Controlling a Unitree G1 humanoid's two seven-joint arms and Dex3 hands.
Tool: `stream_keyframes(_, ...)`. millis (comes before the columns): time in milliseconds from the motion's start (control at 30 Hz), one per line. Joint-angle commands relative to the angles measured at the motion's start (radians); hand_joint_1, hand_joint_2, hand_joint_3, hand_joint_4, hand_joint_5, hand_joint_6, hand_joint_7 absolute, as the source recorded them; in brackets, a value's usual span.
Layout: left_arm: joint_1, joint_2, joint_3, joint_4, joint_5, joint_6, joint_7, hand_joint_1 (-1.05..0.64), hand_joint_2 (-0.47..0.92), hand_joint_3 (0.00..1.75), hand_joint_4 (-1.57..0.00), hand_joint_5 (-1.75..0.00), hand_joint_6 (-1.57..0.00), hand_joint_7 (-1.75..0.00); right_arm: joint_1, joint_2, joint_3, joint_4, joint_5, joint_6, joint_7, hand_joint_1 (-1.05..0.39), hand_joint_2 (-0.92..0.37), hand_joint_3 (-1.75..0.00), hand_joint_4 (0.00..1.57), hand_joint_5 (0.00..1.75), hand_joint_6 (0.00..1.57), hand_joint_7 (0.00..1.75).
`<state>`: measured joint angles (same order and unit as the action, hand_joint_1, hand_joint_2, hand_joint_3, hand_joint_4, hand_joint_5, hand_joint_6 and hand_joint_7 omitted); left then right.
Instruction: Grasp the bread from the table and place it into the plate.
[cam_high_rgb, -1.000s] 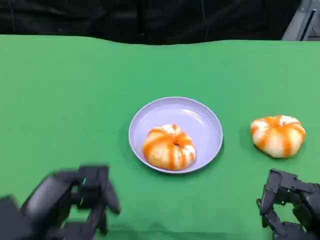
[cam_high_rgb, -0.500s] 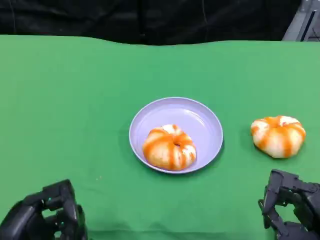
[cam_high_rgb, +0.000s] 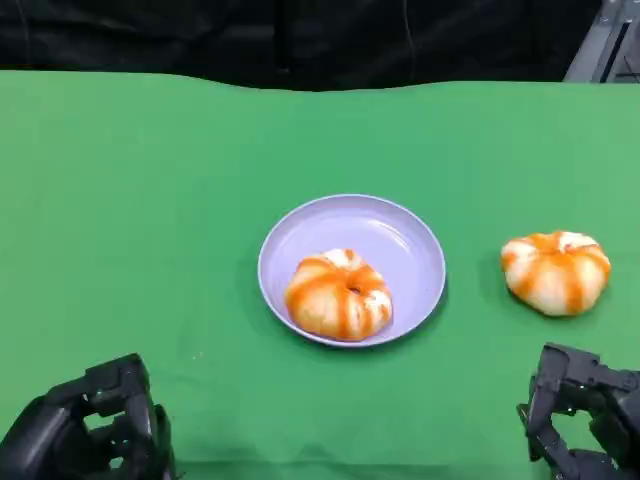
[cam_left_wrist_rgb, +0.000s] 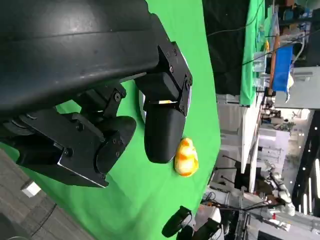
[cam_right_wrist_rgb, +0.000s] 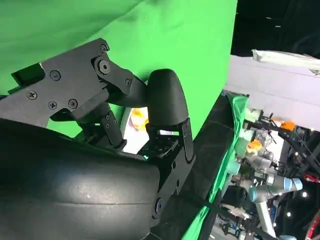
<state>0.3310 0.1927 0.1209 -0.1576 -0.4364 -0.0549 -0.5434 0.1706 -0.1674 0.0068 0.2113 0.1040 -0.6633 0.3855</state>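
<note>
Bread (cam_high_rgb: 339, 294) with orange stripes sits inside the lavender plate (cam_high_rgb: 400, 235) at mid-table, and I see a second striped bread (cam_high_rgb: 556, 271) lying on the green cloth (cam_high_rgb: 150, 200) well to the plate's right. My left hand (cam_high_rgb: 95, 435) hangs low at the near edge, fingers curled in around nothing. My right hand (cam_high_rgb: 585, 415) sits near the second bread, holding nothing, its fingers nearly closed.
</note>
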Motion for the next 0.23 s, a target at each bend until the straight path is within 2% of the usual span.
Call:
stream_keyframes(33, -0.018, 0.015, 0.009, 0.016, -0.013, -0.001, -0.027, 0.14, 0.73, 1.11, -0.93, -1.75, -0.77, -1.75, 0.003, -0.021, -0.016, -0.001, -0.001, -0.020, -0.004, -0.15, -0.64, -1.02, 0.82, 1.75, 0.71, 1.65)
stream_keyframes(233, -0.018, 0.016, 0.007, 0.005, -0.001, 0.007, -0.024, 0.15, 0.72, 1.12, -0.92, -1.75, -0.77, -1.75, 0.010, -0.022, -0.014, -0.013, 0.019, 0.000, 0.005, -0.17, -0.64, -1.02, 0.81, 1.75, 0.71, 1.65)
